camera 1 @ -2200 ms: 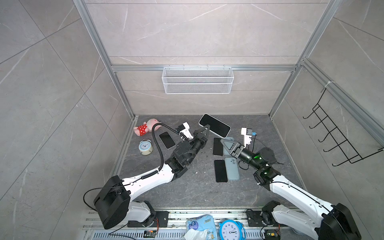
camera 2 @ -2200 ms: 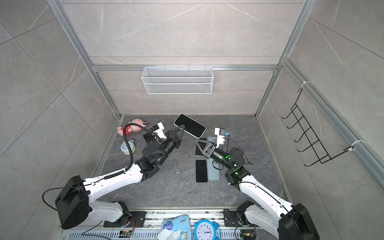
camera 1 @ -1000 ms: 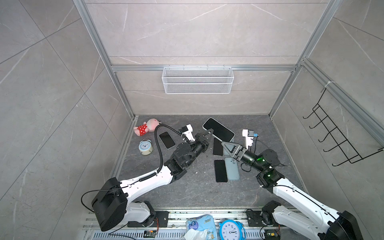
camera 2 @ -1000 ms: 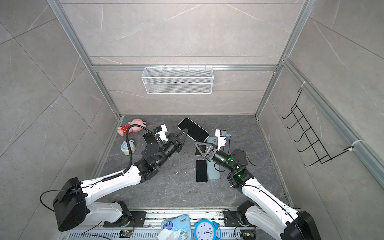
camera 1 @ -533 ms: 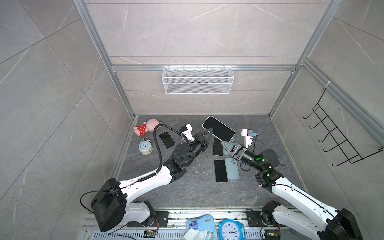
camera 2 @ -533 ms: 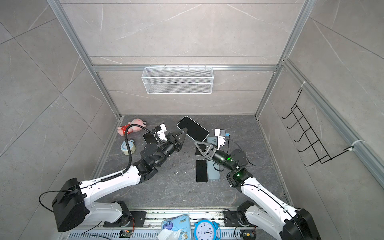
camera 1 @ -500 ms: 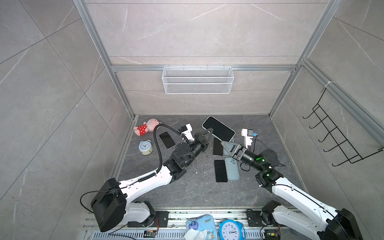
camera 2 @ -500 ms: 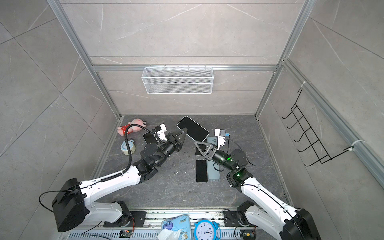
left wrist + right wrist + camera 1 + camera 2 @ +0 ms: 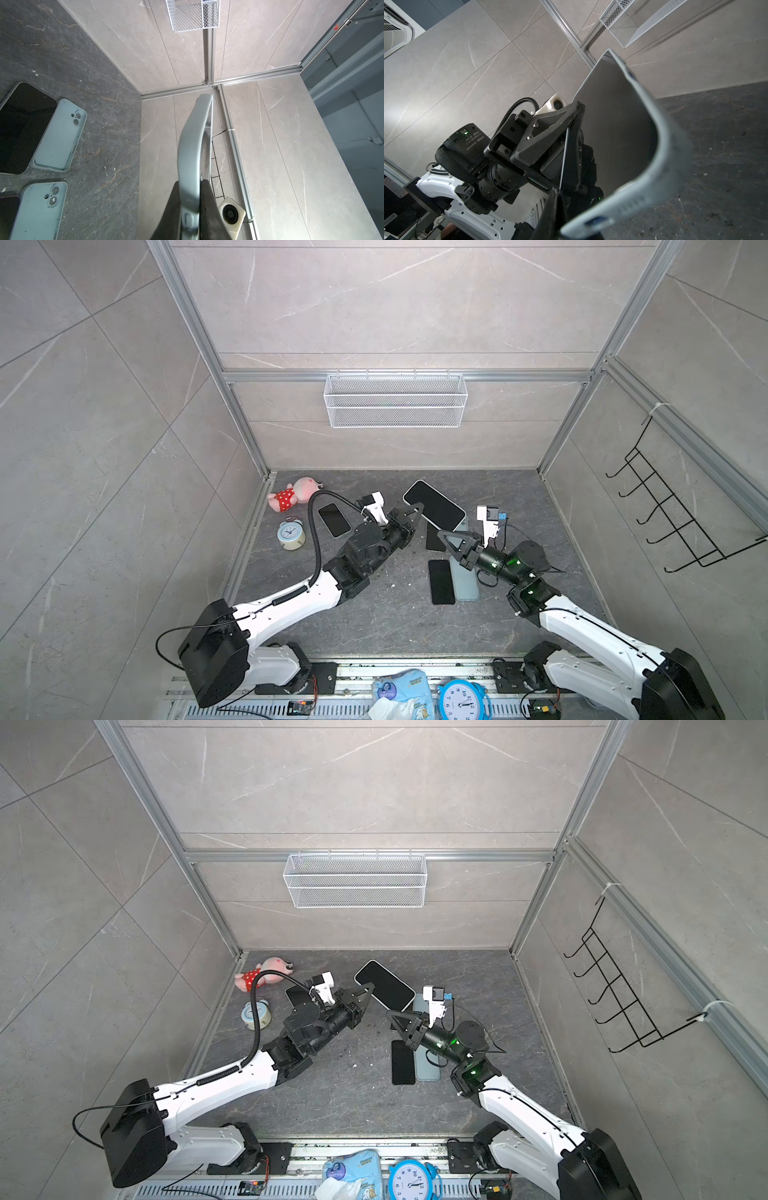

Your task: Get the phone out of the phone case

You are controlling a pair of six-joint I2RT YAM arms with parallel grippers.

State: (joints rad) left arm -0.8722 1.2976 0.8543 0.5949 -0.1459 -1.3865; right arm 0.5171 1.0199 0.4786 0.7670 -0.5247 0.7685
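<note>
Right wrist view shows the phone (image 9: 612, 135) seated in its case (image 9: 664, 145), the pale rim wrapping every edge in sight, so by my reading nothing has been separated yet. What is done is the lift and the set-up. In both top views the left gripper (image 9: 415, 512) is clamped on one long edge of the cased phone (image 9: 434, 505), holding it in the air clear of the floor (image 9: 374, 614). The left wrist view looks along the case (image 9: 190, 155) rim pinched between that gripper's fingers. The right gripper (image 9: 444, 534) sits at the corner of the case nearest to it, just under the phone's low end. In its own wrist view its jaws look drawn together beside that corner. Whether a lip of the case lies between them I cannot tell. Left to do, I judge: peel the rim off one corner, then work the phone free. The phone's long axis runs crosswise to the left gripper's fingers, slanting from that grip down towards the right gripper. The dark screen faces up and towards the right gripper, and the case back faces down.
</note>
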